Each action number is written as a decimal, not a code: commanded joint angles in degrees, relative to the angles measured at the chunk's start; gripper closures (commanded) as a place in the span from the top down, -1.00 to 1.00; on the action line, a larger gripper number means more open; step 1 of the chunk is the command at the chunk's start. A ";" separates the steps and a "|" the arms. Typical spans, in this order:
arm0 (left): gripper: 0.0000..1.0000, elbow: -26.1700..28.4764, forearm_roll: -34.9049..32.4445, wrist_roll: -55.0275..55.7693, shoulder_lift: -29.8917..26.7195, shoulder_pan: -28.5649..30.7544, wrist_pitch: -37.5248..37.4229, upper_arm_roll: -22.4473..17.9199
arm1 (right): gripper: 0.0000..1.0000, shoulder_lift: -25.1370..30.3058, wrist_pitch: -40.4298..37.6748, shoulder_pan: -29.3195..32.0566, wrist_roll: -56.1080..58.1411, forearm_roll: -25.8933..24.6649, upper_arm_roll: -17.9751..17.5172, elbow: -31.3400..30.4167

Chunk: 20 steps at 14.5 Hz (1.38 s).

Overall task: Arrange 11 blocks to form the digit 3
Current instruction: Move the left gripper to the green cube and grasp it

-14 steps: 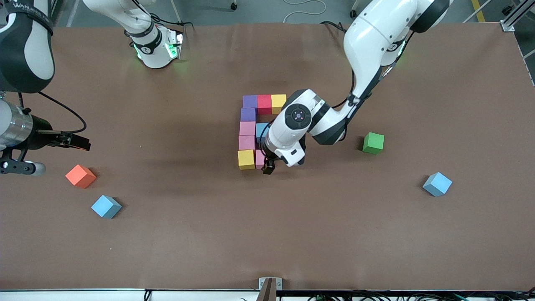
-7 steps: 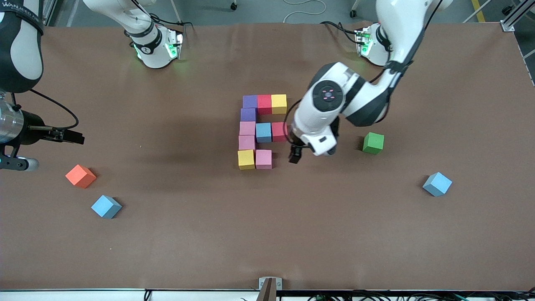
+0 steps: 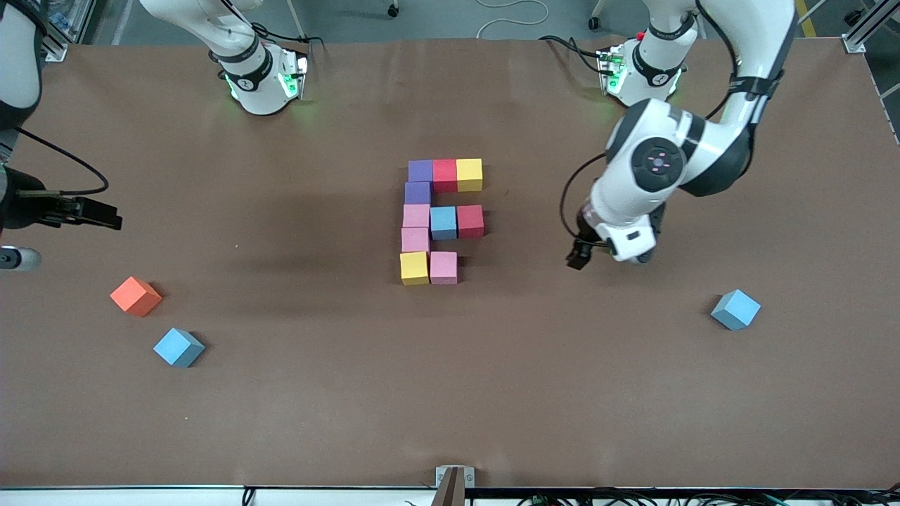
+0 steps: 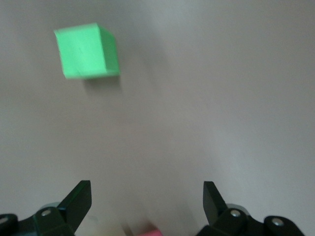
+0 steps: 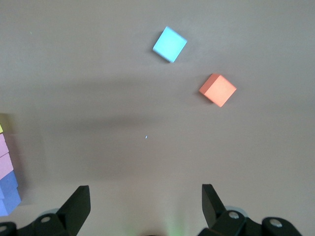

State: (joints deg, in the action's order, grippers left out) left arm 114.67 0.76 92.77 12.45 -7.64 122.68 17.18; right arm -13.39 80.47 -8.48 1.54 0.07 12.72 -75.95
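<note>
left gripper [image 4: 145, 206] wide open, empty, over bare table [image 3: 633, 393]; green block [image 4: 86, 51] ahead. right gripper [image 5: 142, 206] waits, open, empty.

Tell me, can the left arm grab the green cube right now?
Probably yes. The left end effector is open and empty over bare table, and the green cube sits alone just ahead of it in the left wrist view, with nothing in between.

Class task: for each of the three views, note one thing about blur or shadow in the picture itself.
Front view: sharp, with soft shadows on the table beside the digit 3. Left wrist view: the green block looks smeared, as if by motion, a faint shadow beside it. Right wrist view: a broad dim band of shadow crosses the table near the orange cube.
</note>
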 commanded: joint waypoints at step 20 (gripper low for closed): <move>1.00 25.25 -2.34 -9.63 -1.47 15.38 25.94 0.31 | 1.00 2.57 -1.90 9.35 0.66 3.98 -6.82 0.28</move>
State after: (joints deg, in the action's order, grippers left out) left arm 139.90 -0.74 82.38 10.05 7.25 147.09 17.04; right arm -13.27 78.85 -2.45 1.78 3.95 9.16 -73.93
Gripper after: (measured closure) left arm 0.000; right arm 0.000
